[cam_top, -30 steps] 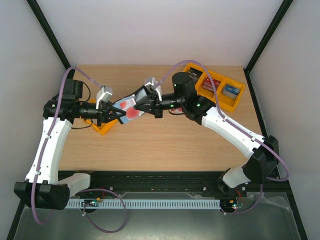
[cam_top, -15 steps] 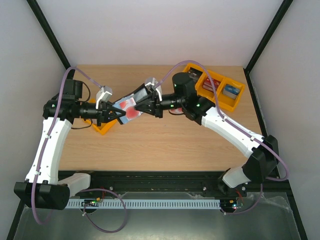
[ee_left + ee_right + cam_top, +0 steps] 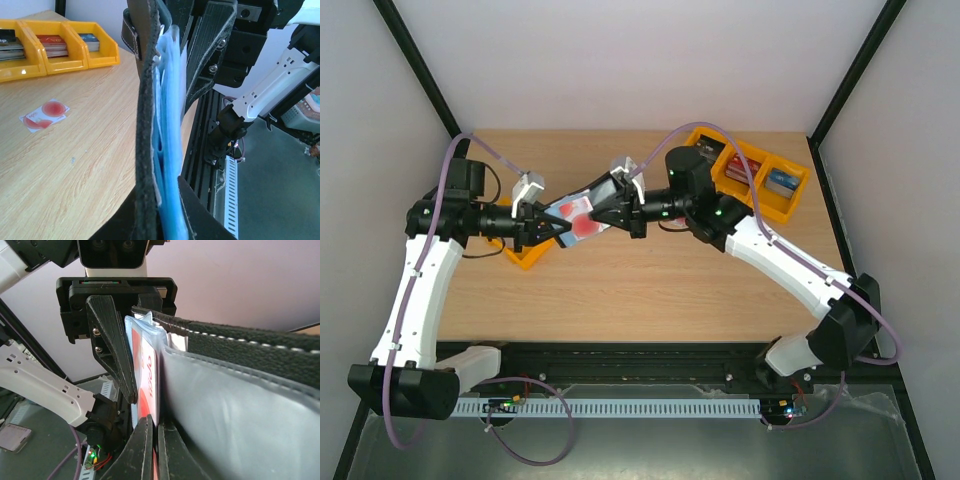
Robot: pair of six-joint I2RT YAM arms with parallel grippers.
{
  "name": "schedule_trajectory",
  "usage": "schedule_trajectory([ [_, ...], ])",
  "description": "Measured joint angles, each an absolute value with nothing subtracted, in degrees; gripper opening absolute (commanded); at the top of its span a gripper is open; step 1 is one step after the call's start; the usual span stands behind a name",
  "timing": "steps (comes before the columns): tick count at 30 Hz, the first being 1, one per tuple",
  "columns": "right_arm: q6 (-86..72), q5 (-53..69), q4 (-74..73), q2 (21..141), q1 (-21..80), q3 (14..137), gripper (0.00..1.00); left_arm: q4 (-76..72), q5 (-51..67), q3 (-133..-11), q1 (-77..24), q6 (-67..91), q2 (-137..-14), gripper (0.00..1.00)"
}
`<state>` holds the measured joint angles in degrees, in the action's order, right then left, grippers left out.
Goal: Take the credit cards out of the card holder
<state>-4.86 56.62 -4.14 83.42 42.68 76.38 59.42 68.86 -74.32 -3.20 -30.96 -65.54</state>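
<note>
The black card holder (image 3: 572,212) hangs open in the air between both arms, its blue-grey clear pockets (image 3: 167,150) facing up. My left gripper (image 3: 542,228) (image 3: 161,210) is shut on the holder's near end, black cover (image 3: 146,125) and pockets pinched together. My right gripper (image 3: 603,213) (image 3: 156,432) is shut on the edge of a pale, red-blotched credit card (image 3: 149,382) that sits in a pocket beside the grey inner flap (image 3: 240,410). Another credit card (image 3: 44,114) lies flat on the table.
A row of yellow trays (image 3: 760,175) (image 3: 50,47) with card stacks stands at the back right. One more yellow tray (image 3: 525,255) sits under my left wrist. The table's near edge and a black rail (image 3: 640,355) run in front.
Hardly anything differs. The right arm has edged a touch to the right, while the holder stays held between both grippers.
</note>
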Motion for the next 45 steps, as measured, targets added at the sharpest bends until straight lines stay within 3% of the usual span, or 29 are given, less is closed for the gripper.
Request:
schedule_trajectory([
  [11,-3.01,55.92,-6.59,82.02,42.39,76.38,0.02,59.00,69.89,-74.32,-3.64,-31.46,-65.54,0.02],
  [20,-1.87,55.57,-7.57,81.47,42.39,76.38,0.02,58.87,70.08,-74.32,-3.97,-31.51,-65.54,0.10],
  [25,-1.87,56.18,-7.73,81.47,42.22,76.38,0.02,58.81,70.00,-74.32,-3.90,-31.48,-65.54,0.19],
  [29,-1.69,56.34,-8.05,81.43,40.80,76.38,0.02,58.94,69.78,-74.32,-3.51,-31.18,-65.54,0.08],
  [33,-1.58,56.53,-8.49,81.43,40.62,76.38,0.02,59.09,69.32,-74.32,-3.36,-31.07,-65.54,0.07],
  [35,-1.54,56.64,-8.54,81.43,40.62,76.38,0.02,59.07,69.21,-74.32,-3.33,-30.98,-65.54,0.10],
  [38,-1.54,56.66,-8.54,81.41,40.62,76.38,0.01,58.96,69.17,-74.32,-3.33,-30.63,-65.54,0.24],
  [43,-2.04,56.71,-8.47,81.41,40.45,76.38,0.02,58.19,69.65,-74.30,-3.33,-29.28,-65.54,0.27],
  [45,-2.48,56.75,-8.27,81.41,40.42,76.38,0.02,58.04,69.82,-74.30,-3.33,-29.08,-65.54,0.24],
])
